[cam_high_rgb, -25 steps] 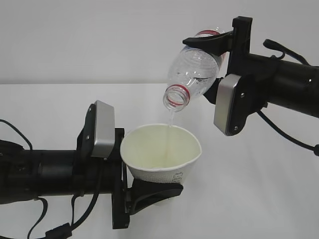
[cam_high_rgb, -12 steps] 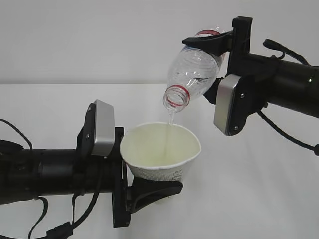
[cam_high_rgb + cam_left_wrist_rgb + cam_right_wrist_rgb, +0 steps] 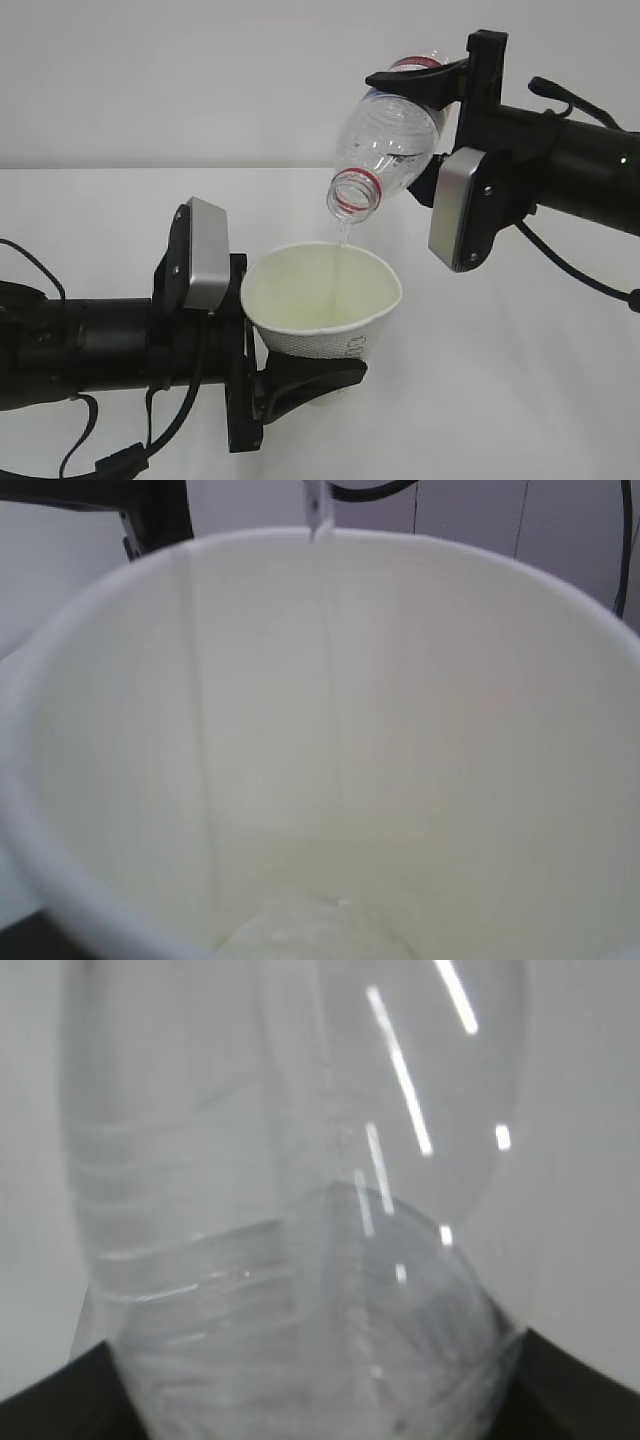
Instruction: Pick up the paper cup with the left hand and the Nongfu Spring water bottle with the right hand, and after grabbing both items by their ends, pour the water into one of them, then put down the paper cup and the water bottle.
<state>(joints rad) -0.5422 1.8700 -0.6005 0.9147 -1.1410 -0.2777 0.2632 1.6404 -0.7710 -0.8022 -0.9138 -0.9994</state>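
Left tool (image 3: 300, 385) low, clamped, arm level; right tool (image 3: 425, 120) raised, clamped, wrist rolled.

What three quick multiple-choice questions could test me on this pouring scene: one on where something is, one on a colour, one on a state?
1. Where is the mouth of the water bottle?
A. Above the open paper cup
B. Under the cup
C. Lying on the table

2. What colour is the ring round the bottle's neck?
A. Blue
B. Red
C. Yellow

3. What is the water doing?
A. Staying sealed in a capped bottle
B. Spilling onto the table
C. Falling in a thin stream into the cup

Answers:
1. A: the tilted bottle, held by the right pincer, points its mouth down over the cup held by the left pincer.
2. B: a red band circles the neck.
3. C: a thin thread runs from the open mouth into the cup, and the left wrist view shows it entering past the rim.
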